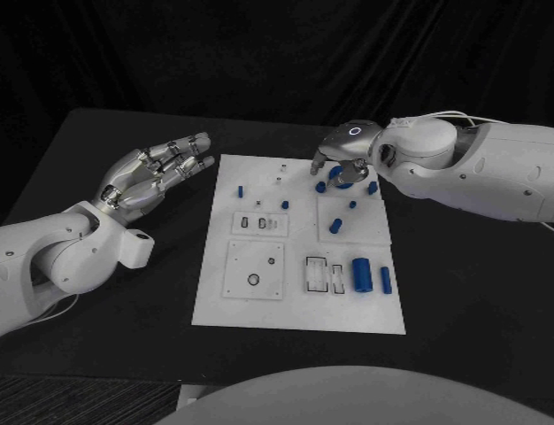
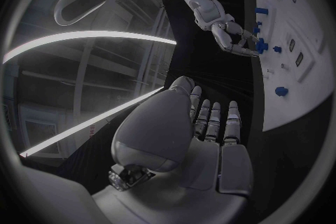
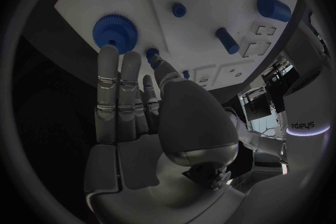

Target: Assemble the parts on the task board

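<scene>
Now our right hand (image 1: 343, 165) reaches over the white flat task board (image 1: 296, 301), fingers spread, tips just beside the round blue toothed gear (image 3: 115, 29), likely to grab it.

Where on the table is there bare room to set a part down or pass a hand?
Bare black table lies right of the task board, below the right arm; another strip lies before the board's near edge. Crowded: the board's far right corner under the right hand.

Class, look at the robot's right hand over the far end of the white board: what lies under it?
Under the right hand lies a blue gear on the task board, fingertips at its edge. Whether they touch it cannot be told. In the head view the hand covers part of the gear.
</scene>
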{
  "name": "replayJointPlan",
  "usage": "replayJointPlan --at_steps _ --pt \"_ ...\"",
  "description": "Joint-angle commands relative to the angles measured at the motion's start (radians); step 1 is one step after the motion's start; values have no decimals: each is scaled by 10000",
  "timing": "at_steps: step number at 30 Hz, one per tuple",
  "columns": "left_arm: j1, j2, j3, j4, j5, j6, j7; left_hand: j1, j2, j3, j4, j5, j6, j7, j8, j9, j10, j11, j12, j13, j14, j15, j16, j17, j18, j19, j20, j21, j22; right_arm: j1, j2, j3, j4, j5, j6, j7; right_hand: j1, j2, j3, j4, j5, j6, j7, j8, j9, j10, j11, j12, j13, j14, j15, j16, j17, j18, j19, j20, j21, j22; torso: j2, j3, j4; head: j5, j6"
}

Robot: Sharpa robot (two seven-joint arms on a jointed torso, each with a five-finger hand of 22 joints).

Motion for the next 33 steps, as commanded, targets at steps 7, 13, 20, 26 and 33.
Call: replayJointPlan --at_steps 7,13,20,26,33 --pt "27 54 9 -40 -22 338 545 163 6 123 -15 47 -28 84 19 13 -74 20 -24 -20 5 81 27 -17 37 7 100 33 5 -178 148 6 -280 -105 -625 344 -154 -33 172 65 -215 357 30 133 171 579 -37 309 149 -43 -23 149 58 -23 -92 -31 342 449 -1 -13 4 -3 2" --pt "25 79 9 -85 -22 401 487 189 16 161 -23 50 -37 91 19 13 -81 28 -11 -21 2 88 27 -23 38 10 107 35 4 -289 198 6 -359 -105 -743 454 -150 -36 319 104 -163 584 83 238 304 884 -51 485 237 -44 -39 227 102 -59 -81 -42 554 768 -3 -18 -6 -11 2" --pt "23 108 8 -128 -22 484 415 237 36 243 -37 52 -9 115 38 19 -71 51 46 -16 4 108 42 -31 38 12 122 36 2 -437 288 7 -531 -105 -821 550 -155 -59 475 146 -33 674 135 283 384 1147 -43 594 283 -39 -41 285 135 -97 -47 -46 768 1082 -22 -28 -13 2 2" --pt "22 129 8 -146 -22 542 364 260 43 288 -45 51 -1 127 47 21 -70 67 60 -15 3 123 44 -36 38 12 132 36 0 -569 423 7 -756 -105 -859 614 -121 -83 705 170 199 835 172 360 481 1353 -52 620 283 -30 -50 343 173 -131 -16 -51 974 1381 -23 -37 -14 19 2" --pt "21 130 8 -122 -22 563 314 284 38 336 -55 43 -2 147 53 21 -73 89 72 -16 -30 127 2 -53 36 -3 141 28 -5 -686 512 7 -940 -105 -943 702 -31 -166 1129 161 581 978 246 425 614 1737 -48 617 254 -48 -59 395 215 -136 -64 -60 1080 1564 -34 -42 -13 53 2"
